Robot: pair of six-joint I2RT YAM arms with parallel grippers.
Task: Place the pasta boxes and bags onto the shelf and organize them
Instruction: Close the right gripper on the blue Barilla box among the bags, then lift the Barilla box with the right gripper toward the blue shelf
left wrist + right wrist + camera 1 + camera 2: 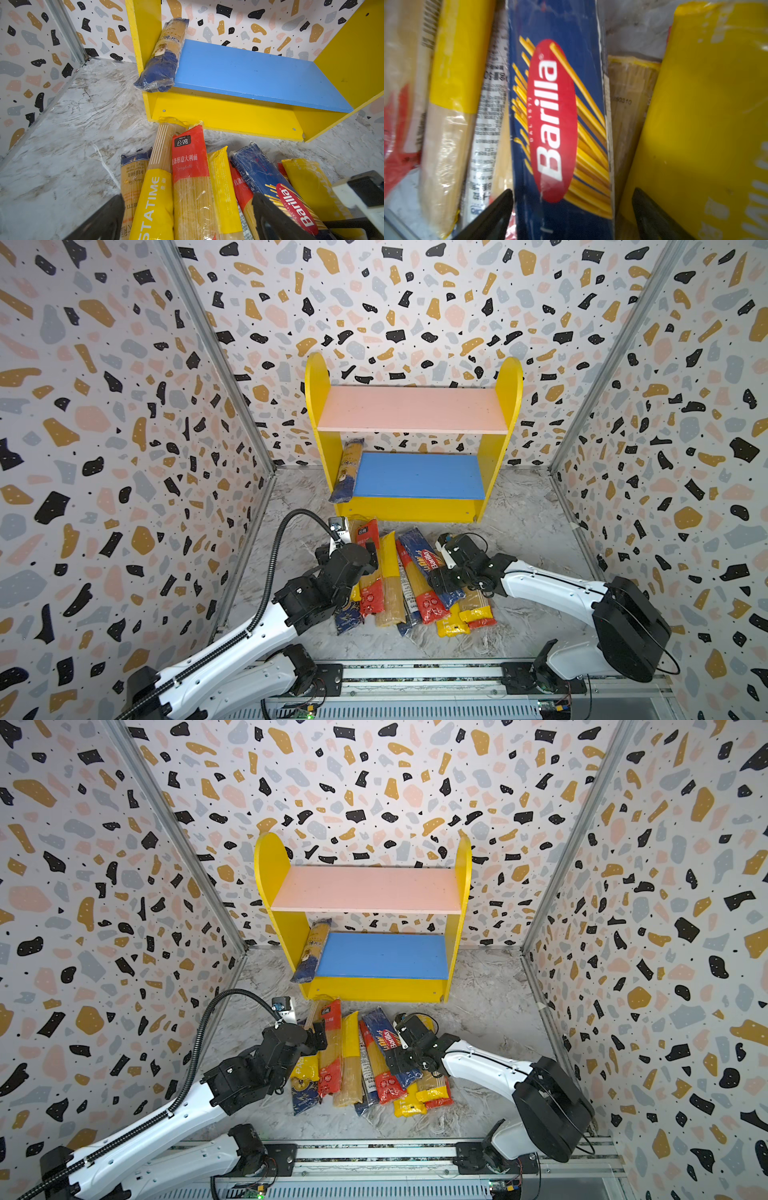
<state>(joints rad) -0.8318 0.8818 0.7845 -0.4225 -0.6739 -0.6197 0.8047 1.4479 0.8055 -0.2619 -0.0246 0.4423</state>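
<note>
- The right hand [572, 191] stands wide open and grips nothing. Its dark fingers [496, 214] sit one on each side of the Barilla pack [554, 104], which lies on top of the pile.
- The left hand [188, 197] is also wide open and empty. It is poised over the STATIME pack [155, 197] and a red pack [189, 166] at the left of the pile.
- The step in hand looks like taking the Barilla pack. The fingers should go down past both long edges and close near the middle of its length, or a pack this long is likely to droop at one end.
- A yellow pack [706, 104] lies close by one finger and a white-labelled pack [488, 124] by the other. The film looks slippery, so a finger could catch a neighbour and drag it along.
- The pile [390, 585] lies on the counter just in front of the shelf. Its packs overlap roughly side by side, with their ends pointing toward the shelf.
- On the shelf [509, 385], one pack [349, 470] already lies on the blue board [419, 475]. It rests against the left side panel, and its dark blue end juts over the front edge.
- The rest of the blue board and the pink board [411, 408] show nothing on them.
- The Barilla pack would sit best flat beside that pack, lying the same way, which leaves room for the others.
- The counter [532, 522] is grey and marbled. Terrazzo-patterned walls [104, 406] close it in on three sides, so the arms have little room to swing wide.
- The arms' rail [415, 676] runs along the near edge.
</note>
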